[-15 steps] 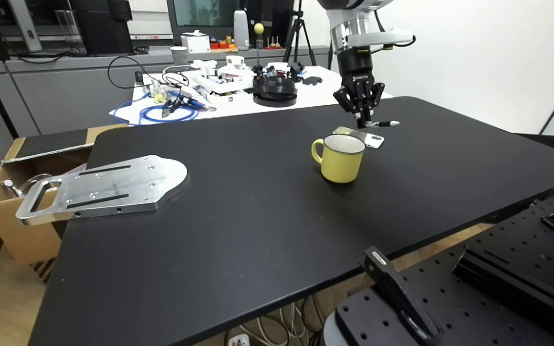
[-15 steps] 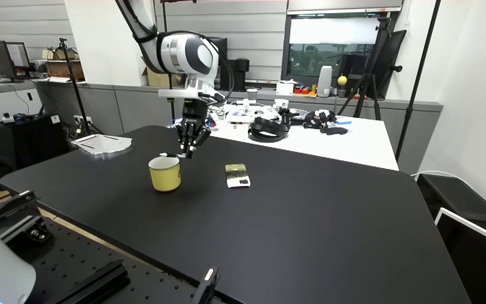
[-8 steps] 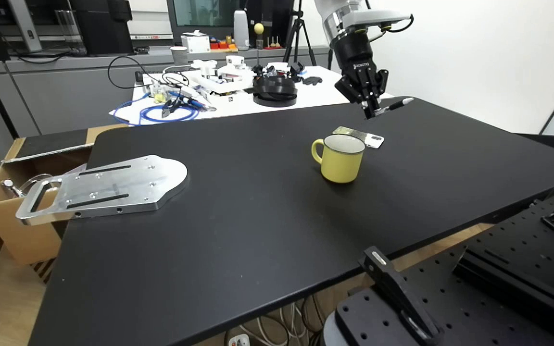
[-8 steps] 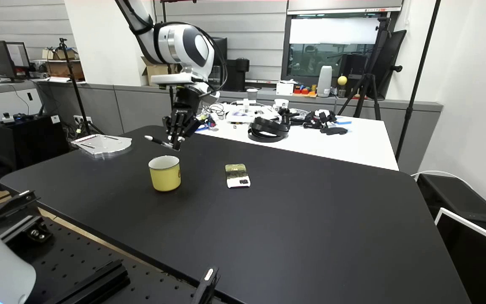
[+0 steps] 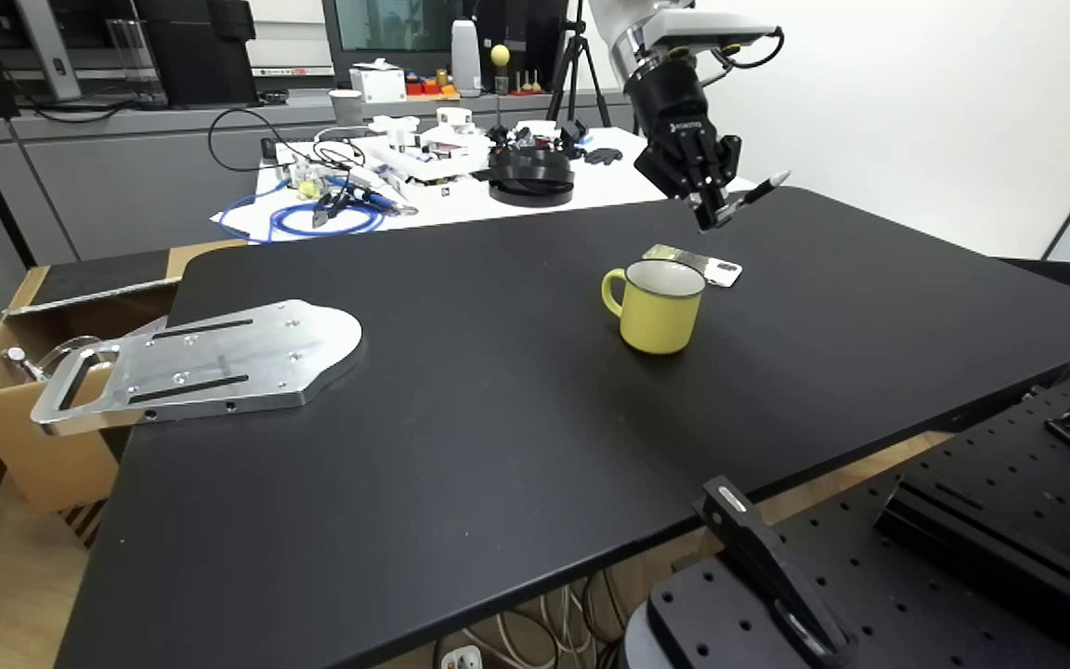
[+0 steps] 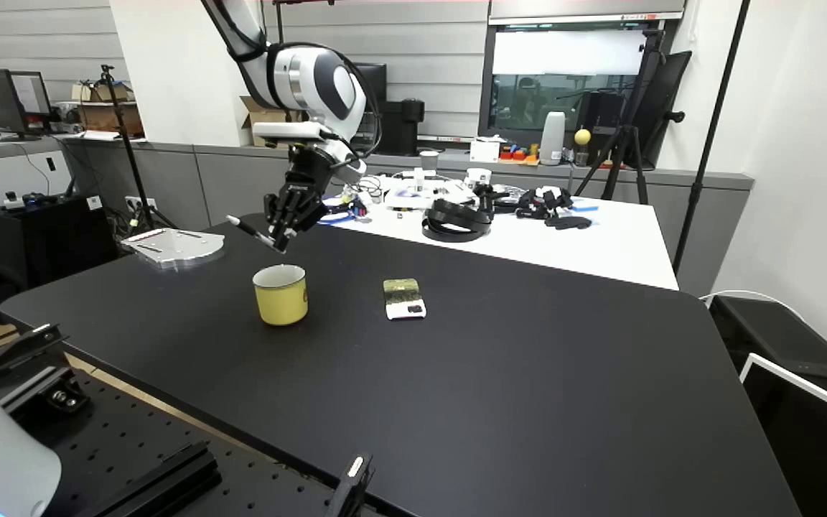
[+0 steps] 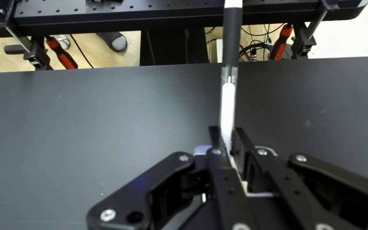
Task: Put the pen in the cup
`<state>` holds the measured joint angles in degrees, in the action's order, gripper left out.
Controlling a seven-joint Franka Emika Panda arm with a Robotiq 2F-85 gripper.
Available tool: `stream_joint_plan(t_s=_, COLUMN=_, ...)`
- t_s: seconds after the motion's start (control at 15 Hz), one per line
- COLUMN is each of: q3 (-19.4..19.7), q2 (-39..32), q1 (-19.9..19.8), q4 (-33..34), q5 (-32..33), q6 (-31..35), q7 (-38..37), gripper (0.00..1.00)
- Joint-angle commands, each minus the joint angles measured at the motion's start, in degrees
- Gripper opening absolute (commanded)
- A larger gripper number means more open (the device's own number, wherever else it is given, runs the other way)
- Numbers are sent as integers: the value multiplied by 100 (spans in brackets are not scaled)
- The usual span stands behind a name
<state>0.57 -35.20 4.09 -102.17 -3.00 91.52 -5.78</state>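
Observation:
The pen (image 5: 756, 193) is slim, with a black middle and pale ends. My gripper (image 5: 707, 223) is shut on one pale end, and the pen's free end points outward and tilts up. The pen (image 6: 247, 227) and gripper (image 6: 282, 244) also show in the air in an exterior view. In the wrist view the pen (image 7: 232, 41) stands up from between the fingertips (image 7: 226, 135). The yellow cup (image 5: 658, 321) stands upright on the table, also in an exterior view (image 6: 281, 301); its handle shows in only one. The gripper is above and beyond the cup, apart from it.
A flat phone-like object (image 6: 405, 299) lies on the black table (image 6: 500, 388) near the cup. A silver metal plate (image 5: 219, 358) lies at the table's edge. A white table (image 6: 571, 251) with cables and equipment adjoins. A perforated black base (image 5: 962, 557) stands along the near edge.
The gripper has risen a little and tilted, moving left in an exterior view. The pen has gone from about level to tilted with its free end up. The cup has not moved.

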Motion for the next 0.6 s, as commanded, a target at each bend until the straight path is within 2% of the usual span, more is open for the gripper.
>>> stream_joint_plan(t_s=0.0, q3=-136, q2=-422, q1=-133, q4=606, q5=-346, q6=-315, q7=-8, gripper=3)
stream_joint_plan(t_s=0.53, q3=-166, q2=-1147, q1=-287, q4=1403, q5=-939, q6=-470, q7=-2, gripper=3)
